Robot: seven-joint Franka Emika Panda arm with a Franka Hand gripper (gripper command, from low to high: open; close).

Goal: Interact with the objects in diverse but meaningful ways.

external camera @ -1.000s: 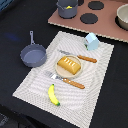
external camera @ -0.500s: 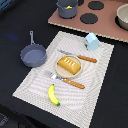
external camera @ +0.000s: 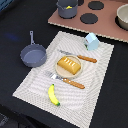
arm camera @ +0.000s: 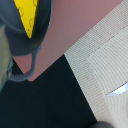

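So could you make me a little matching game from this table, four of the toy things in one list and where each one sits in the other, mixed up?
Things:
1. bread loaf
2. banana
3. milk carton
4. cheese wedge

Places:
A. inside a grey pot on the toy stove
B. on the round plate, between two utensils
C. on the placemat edge nearest the camera in the exterior view
D. standing on the placemat corner beside the stove

Pairs: 1-B, 2-C, 3-D, 4-A

No readable text, label, number or sign appears in either view.
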